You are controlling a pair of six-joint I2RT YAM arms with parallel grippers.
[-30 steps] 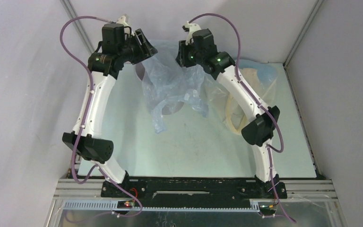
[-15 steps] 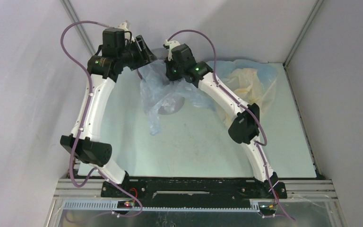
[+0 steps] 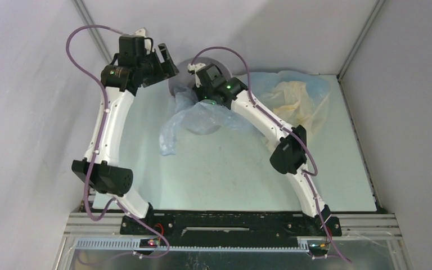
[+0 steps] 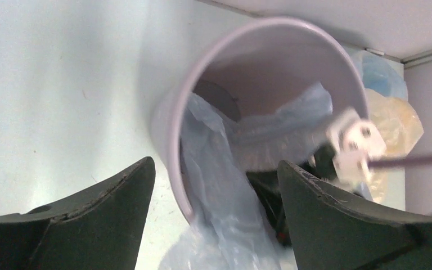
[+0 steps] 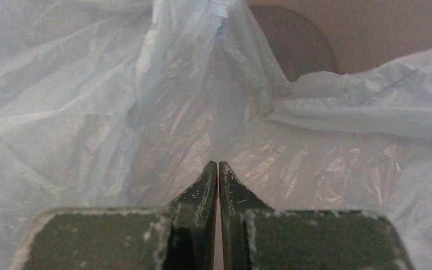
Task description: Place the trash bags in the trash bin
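Note:
The light grey trash bin (image 4: 171,126) stands at the back of the table. In the top view only part of its wall (image 3: 175,85) shows beside the right wrist. A pale blue trash bag (image 3: 197,119) hangs over the bin's near rim, part inside and a tail out on the table; it also shows in the left wrist view (image 4: 219,191). My right gripper (image 5: 218,164) is shut and empty by this bag's film, low over the bin's mouth. My left gripper (image 4: 215,166) is open and empty, above the bin's left side (image 3: 167,62).
More trash bags, cream-yellow (image 3: 292,93) and pale blue (image 3: 264,81), lie heaped at the back right of the pale green table (image 3: 230,169). Grey walls close in at the back and on both sides. The right arm (image 3: 261,121) reaches across the table's middle.
My right gripper has swung left and down over the bin with the pale blue bag. My left gripper has opened wider and moved a little left. The bag has sunk and now trails left.

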